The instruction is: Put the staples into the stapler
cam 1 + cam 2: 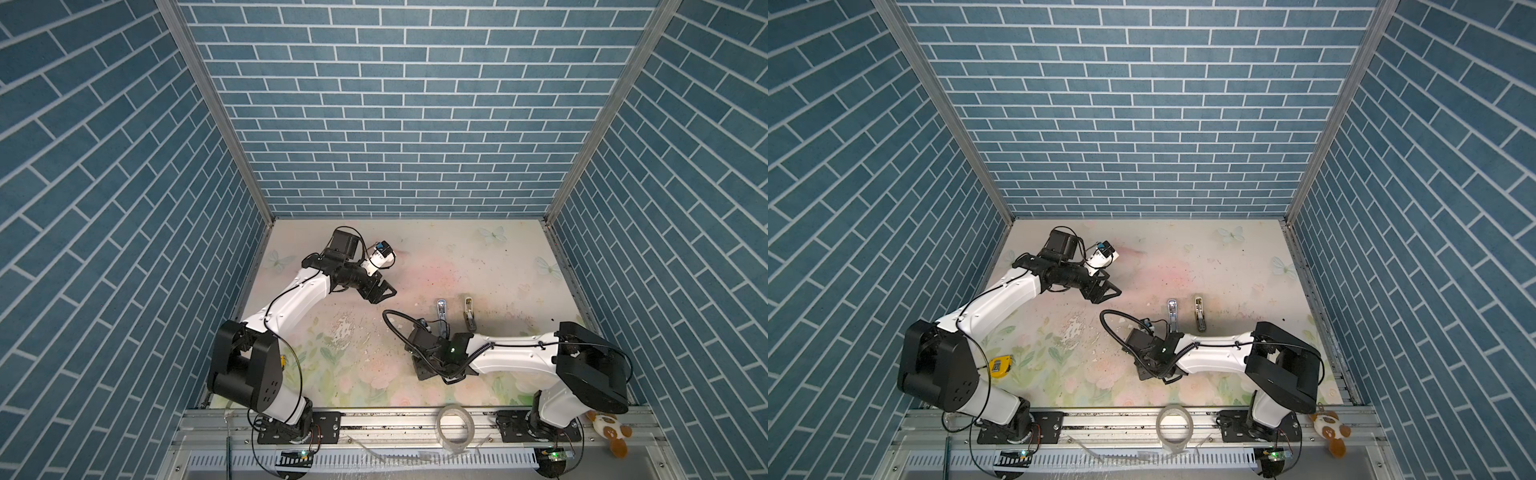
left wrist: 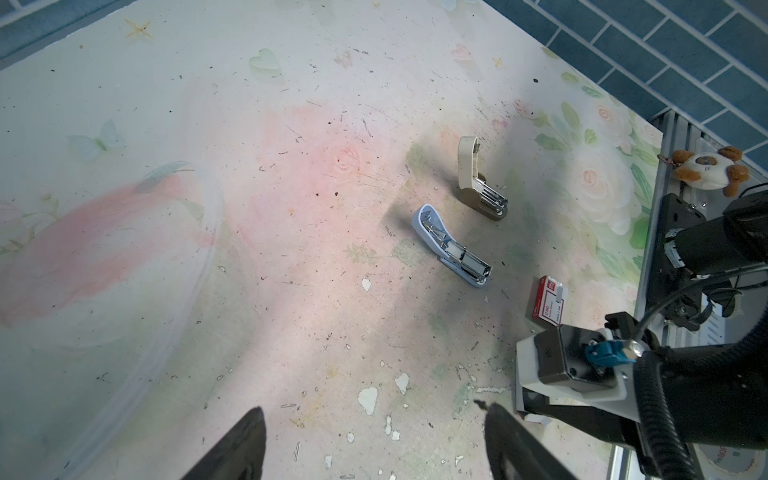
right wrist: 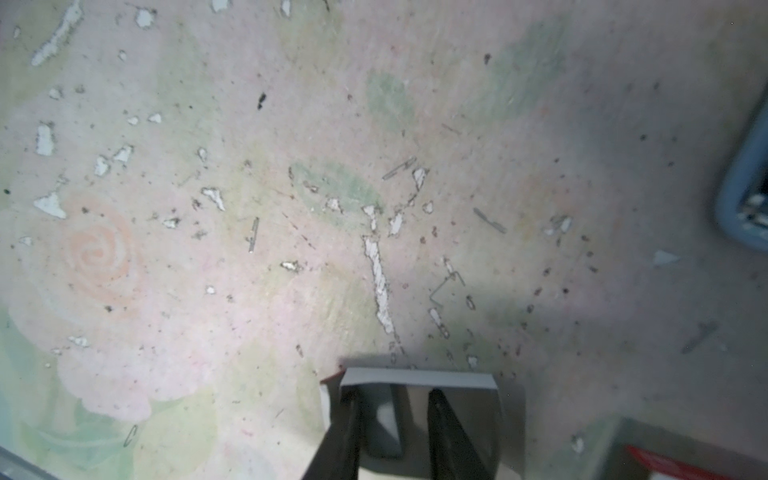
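Observation:
A blue stapler [image 2: 451, 247] lies hinged open on the floral mat, and a beige stapler [image 2: 482, 183] stands open beside it; both top views show them [image 1: 441, 309] [image 1: 1198, 316]. My left gripper [image 2: 374, 409] hangs open and empty above the mat, far left of them [image 1: 390, 289]. My right gripper [image 3: 394, 392] is low at a small tray with a grey wall [image 3: 417, 378]. Its fingers stand a narrow gap apart, with shiny grey between them. Whether that is the staples, and whether it is gripped, I cannot tell. In both top views its wrist hides it.
A white-and-red box [image 2: 548, 301] lies between the blue stapler and my right wrist, with a pale grey strip on it. Loose single staples litter the mat. A yellow tape measure [image 1: 999, 365] sits by the left arm. A tape roll [image 1: 456, 428] and plush toy [image 1: 611, 432] rest on the front rail.

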